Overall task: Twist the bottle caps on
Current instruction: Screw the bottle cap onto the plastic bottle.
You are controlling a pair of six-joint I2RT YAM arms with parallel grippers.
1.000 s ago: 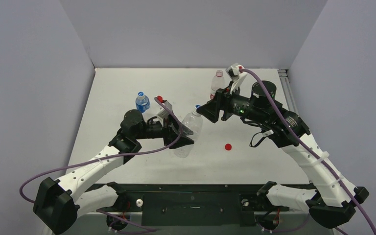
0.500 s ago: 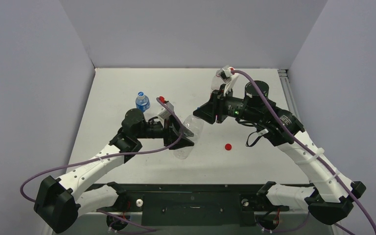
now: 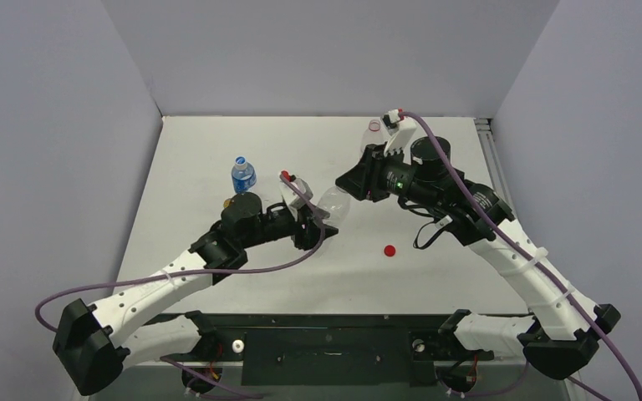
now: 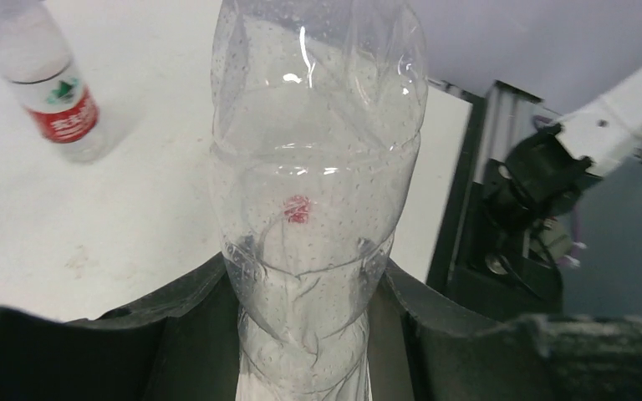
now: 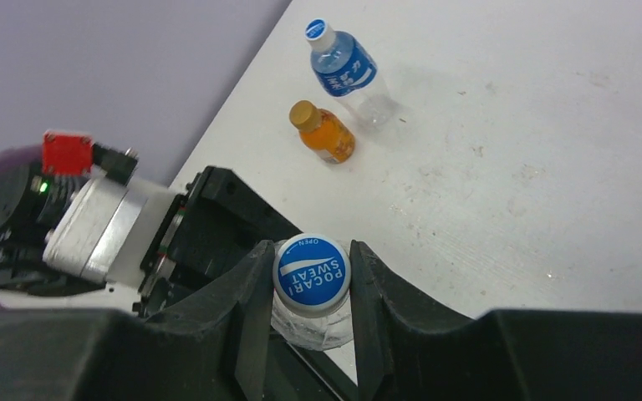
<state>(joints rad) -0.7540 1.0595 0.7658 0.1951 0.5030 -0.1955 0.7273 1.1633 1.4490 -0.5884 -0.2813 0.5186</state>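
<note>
Now the right claw point(image 5: 311, 280) is closed on the blue-and-white cap point(image 5: 311, 272) at the mouth of the clear bottle point(image 4: 318, 167), with one finger pressed to each side of it. A second ago that claw stood open at the bottle's neck, in about the same place over the desk point(image 3: 209, 142). The left claw point(image 4: 305, 330) grips the clear bottle's lower body as before, but its arm has swung to the right, and the bottle's neck points toward the right arm. With that arm moved, a small orange bottle point(image 5: 324, 135) shows beside it in the top view, wearing an orange-gold cap point(image 5: 302, 112). The held cap reads "POCARI SWEAT" in white on blue, with "OPEN" and an arrow along its rim. Near the orange bottle stands a capped blue-labelled bottle point(image 5: 347, 68), its print too small to read. A red-labelled bottle point(image 4: 54, 100) farther back carries a green mark and blurred lettering. A red cap point(image 3: 389, 250) lies alone on the desk, where it lay earlier.
</note>
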